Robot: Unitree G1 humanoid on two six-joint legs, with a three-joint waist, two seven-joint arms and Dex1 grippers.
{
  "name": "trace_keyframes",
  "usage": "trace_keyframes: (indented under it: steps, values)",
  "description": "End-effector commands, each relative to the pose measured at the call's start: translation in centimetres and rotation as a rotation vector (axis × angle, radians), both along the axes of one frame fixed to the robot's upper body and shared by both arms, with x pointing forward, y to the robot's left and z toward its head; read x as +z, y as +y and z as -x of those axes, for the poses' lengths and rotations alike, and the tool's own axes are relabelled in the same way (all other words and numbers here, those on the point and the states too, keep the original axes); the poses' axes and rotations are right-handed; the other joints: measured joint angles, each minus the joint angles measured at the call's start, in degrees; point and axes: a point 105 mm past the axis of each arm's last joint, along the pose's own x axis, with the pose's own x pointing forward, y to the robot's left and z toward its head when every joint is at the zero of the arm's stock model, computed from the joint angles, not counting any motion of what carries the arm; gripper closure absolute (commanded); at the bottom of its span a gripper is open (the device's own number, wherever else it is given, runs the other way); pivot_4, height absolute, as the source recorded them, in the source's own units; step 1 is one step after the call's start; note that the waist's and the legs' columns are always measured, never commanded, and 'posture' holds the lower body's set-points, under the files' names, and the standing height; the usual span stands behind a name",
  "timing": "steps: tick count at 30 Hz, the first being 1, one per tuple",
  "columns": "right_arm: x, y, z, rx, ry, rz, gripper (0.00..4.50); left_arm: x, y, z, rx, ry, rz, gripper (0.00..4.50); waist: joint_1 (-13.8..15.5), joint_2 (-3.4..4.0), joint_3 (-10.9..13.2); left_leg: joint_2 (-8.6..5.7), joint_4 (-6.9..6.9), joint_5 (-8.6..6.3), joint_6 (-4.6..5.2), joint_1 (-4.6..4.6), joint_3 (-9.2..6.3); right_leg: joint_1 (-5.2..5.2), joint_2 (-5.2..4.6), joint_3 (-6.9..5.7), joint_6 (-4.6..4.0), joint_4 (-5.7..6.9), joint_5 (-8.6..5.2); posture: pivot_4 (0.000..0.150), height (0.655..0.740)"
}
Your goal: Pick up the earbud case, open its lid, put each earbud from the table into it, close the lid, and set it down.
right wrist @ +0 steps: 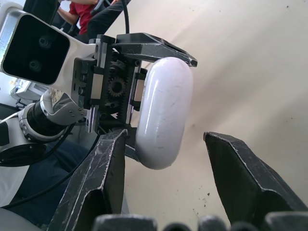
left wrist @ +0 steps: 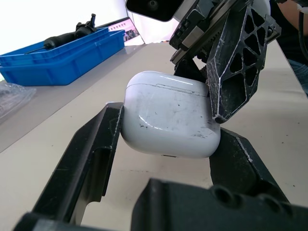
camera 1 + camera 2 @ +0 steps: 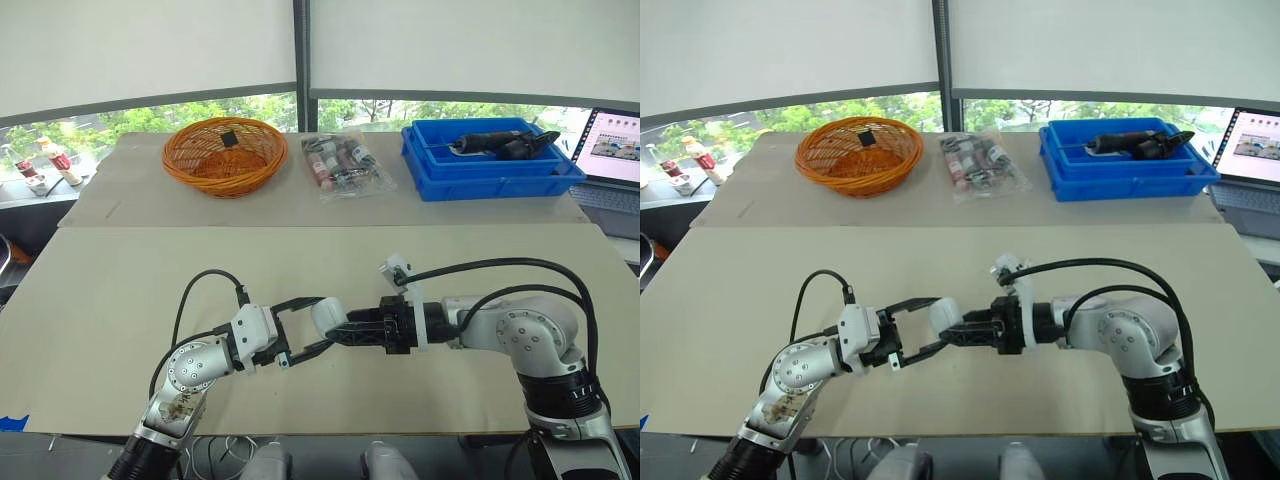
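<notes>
Head cameras: over the near middle of the beige desk [image 3: 120,290], the left claw [image 3: 326,322] is clenched on a white, rounded plastic earbud case [image 3: 327,314], held clear of the surface. The right claw [image 3: 340,331] meets it from the right. Along the far edge sit an orange wicker basket [image 3: 225,155] at left, a clear plastic bag of small packets [image 3: 345,165] in the middle and a blue plastic tray [image 3: 430,170] holding a dark tool [image 3: 500,143] at right. An open laptop [image 3: 615,150] stands at the far right.

Left wrist camera: the scuffed case, its lid shut along the seam, sits between the left claw's two black fingers [image 2: 103,139]. A lattice-ribbed finger of the right claw touches its side.

Right wrist camera: the right claw stands released. Its fingers [image 1: 108,173] are spread to either side of the case, one just beside it and the other apart. A finger of the left claw lies across the case's end.
</notes>
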Motion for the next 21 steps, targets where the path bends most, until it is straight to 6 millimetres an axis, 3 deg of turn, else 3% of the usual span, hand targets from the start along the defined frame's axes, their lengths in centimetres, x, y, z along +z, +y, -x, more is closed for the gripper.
trace_keyframes:
  steps: [1,4,9,10,12,16,18,21]
  values:
    - [1.0,0.1,0.1,0.017,-0.019,-0.027,2.85,1.2,-0.4,0.3,-0.017,-0.042,0.02,1.93,-0.01,0.0,0.0,0.0,0.0,0.0,0.0,0.0,0.0,0.0,0.0,0.0,0.0,0.02,0.0,0.15,0.74]
    - [1.0,0.2,0.2,0.021,-0.019,-0.031,3.79,1.2,-0.5,0.3,-0.013,-0.044,0.021,1.93,-0.02,0.0,0.0,0.0,0.0,0.0,0.0,0.0,0.0,0.0,0.0,0.0,0.0,0.02,0.0,0.15,0.74]
    - [1.1,0.3,0.1,0.024,-0.022,-0.035,3.79,1.1,-0.2,-0.1,0.025,-0.022,0.041,1.93,-0.01,0.0,0.0,0.0,0.0,0.0,0.0,0.0,0.0,0.0,0.0,0.0,0.0,0.02,0.0,0.15,0.74]
    - [1.2,0.3,0.1,0.023,-0.027,-0.031,3.79,0.8,-0.1,-0.1,0.018,-0.006,0.028,0.88,-0.02,0.0,0.0,0.0,0.0,0.0,0.0,0.0,-0.01,0.0,-0.01,0.0,0.0,0.02,0.0,0.15,0.74]
    - [1.2,0.2,0.0,0.024,-0.037,-0.023,3.79,0.3,0.1,-0.1,0.007,0.004,-0.009,0.03,-0.03,0.0,0.0,0.0,0.01,0.0,0.0,0.0,0.0,0.0,0.0,0.0,0.0,0.03,0.0,0.15,0.74]
    - [1.1,-0.1,-0.4,0.023,-0.092,0.033,3.79,-1.2,0.8,-0.3,0.006,0.099,-0.102,0.0,-0.06,0.0,0.0,0.0,0.0,0.0,0.0,0.01,0.0,-0.02,0.0,0.0,0.0,0.06,0.0,0.15,0.74]
    - [0.8,-0.7,-0.7,0.061,-0.233,0.168,3.79,-2.7,1.8,-0.5,0.02,0.268,-0.164,0.0,-0.13,0.06,0.04,-0.01,0.01,0.0,0.0,0.0,0.02,-0.03,0.01,0.0,0.0,0.08,0.0,0.15,0.74]
    - [0.0,-1.9,-0.8,0.206,-0.489,0.391,3.79,-2.8,1.9,-0.5,0.017,0.478,-0.155,0.0,-0.13,0.11,0.09,-0.04,0.05,0.0,0.0,-0.01,0.02,-0.05,0.0,-0.07,0.05,0.06,-0.03,0.15,0.74]
